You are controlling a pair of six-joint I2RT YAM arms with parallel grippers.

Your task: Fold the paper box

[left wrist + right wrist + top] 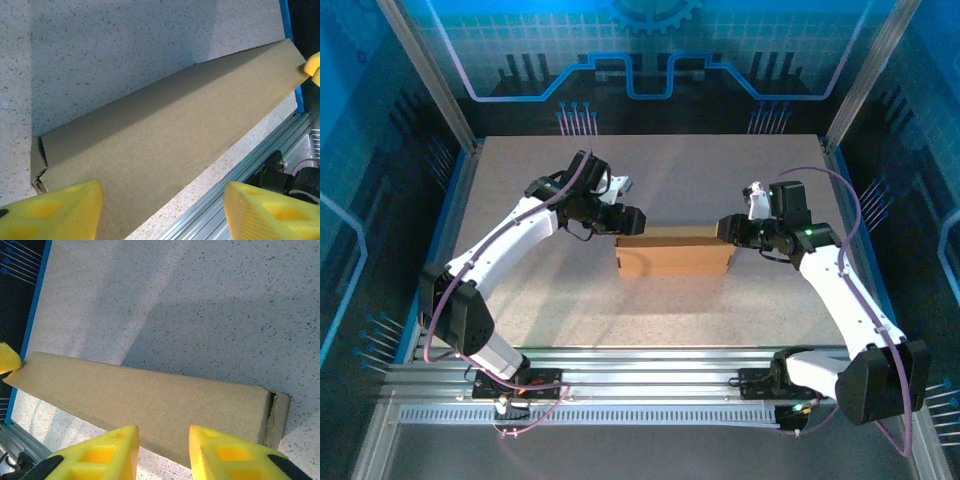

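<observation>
Speckled grey table (520, 300); aluminium rail (650, 365) along near edge.

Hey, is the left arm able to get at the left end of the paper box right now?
Probably yes. The left gripper sits open right at the left end of the paper box, with nothing between them, and the right gripper is at the opposite end.
</observation>
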